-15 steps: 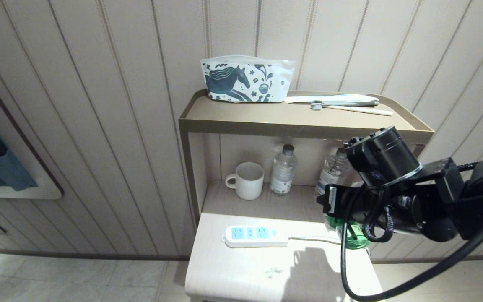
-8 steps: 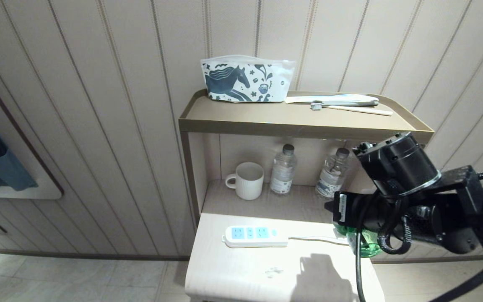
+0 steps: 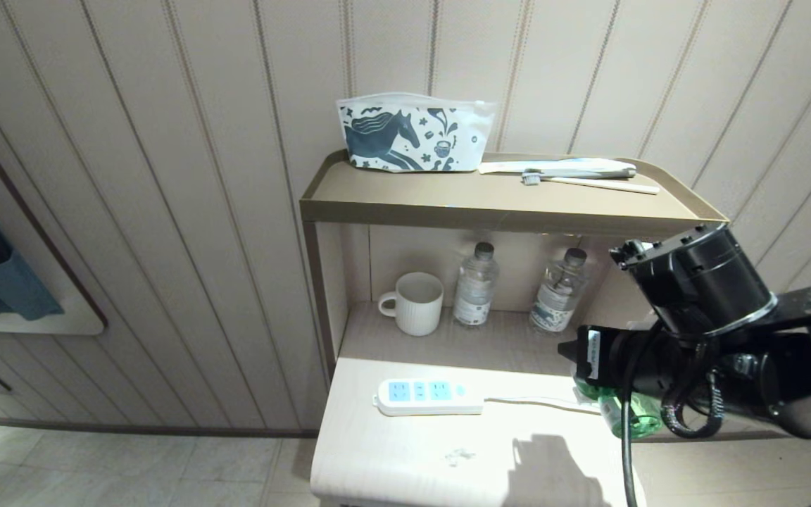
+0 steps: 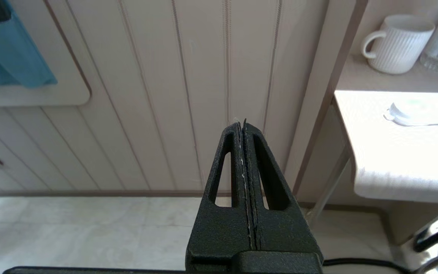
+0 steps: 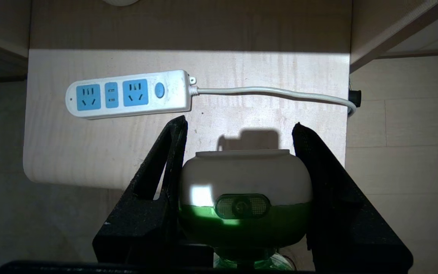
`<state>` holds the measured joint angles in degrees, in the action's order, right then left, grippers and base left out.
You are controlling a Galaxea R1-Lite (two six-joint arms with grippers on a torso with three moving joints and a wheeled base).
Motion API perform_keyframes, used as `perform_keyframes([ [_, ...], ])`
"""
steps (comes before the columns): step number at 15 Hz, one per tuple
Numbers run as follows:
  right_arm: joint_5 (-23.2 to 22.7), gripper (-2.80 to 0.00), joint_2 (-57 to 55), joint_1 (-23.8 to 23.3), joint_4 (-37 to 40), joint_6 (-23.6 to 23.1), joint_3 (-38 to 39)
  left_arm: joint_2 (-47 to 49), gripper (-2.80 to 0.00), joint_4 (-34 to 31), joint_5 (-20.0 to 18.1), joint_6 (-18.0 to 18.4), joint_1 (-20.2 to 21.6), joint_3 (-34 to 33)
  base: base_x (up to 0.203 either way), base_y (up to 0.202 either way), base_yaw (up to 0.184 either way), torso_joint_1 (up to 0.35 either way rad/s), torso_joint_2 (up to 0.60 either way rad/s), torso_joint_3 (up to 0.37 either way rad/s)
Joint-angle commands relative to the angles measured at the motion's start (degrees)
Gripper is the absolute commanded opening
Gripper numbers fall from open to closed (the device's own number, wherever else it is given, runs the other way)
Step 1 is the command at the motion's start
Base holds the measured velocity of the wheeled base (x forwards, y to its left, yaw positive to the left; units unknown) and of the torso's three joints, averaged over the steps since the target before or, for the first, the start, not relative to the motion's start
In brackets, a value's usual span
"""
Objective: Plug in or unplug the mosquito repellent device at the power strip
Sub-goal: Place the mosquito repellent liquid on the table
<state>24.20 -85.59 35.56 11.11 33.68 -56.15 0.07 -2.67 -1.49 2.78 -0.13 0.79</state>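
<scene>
Right wrist view: right tool [image 5: 238, 152] clamps mosquito repellent device [image 5: 245, 190] above table [image 5: 70, 152]

Left gripper [image 4: 244, 129] at lower centre, fingers [image 4: 228, 179] pressed together, over pale floor [image 4: 82, 232]. Panelled wall [image 4: 165, 76] behind. White ribbed mug [image 4: 397, 43] upper right; power strip [image 4: 413, 114] washed out on table [image 4: 394, 160].

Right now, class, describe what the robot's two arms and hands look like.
Both are matte black. The right arm has a fat cylindrical joint, looping black cables and a small white label. Each hand, right hand and left hand, has textured, tapering fingers with long slot cut-outs.
</scene>
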Motion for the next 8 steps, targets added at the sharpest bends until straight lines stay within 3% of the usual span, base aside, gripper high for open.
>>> perform_keyframes([
  [1,0.1,-2.80,0.4,0.1,0.1,-0.3,-0.6,-0.1,-2.80,-0.1,0.0,-0.4,0.0,-0.1,0.000,0.000,0.000,0.000,0.00,0.000],
  [8,0.0,-2.80,-0.6,-0.3,0.1,-0.9,-0.5,-0.1,-2.80,-0.1,0.0,-0.7,0.0,-0.1,0.000,0.000,0.000,0.000,0.00,0.000],
])
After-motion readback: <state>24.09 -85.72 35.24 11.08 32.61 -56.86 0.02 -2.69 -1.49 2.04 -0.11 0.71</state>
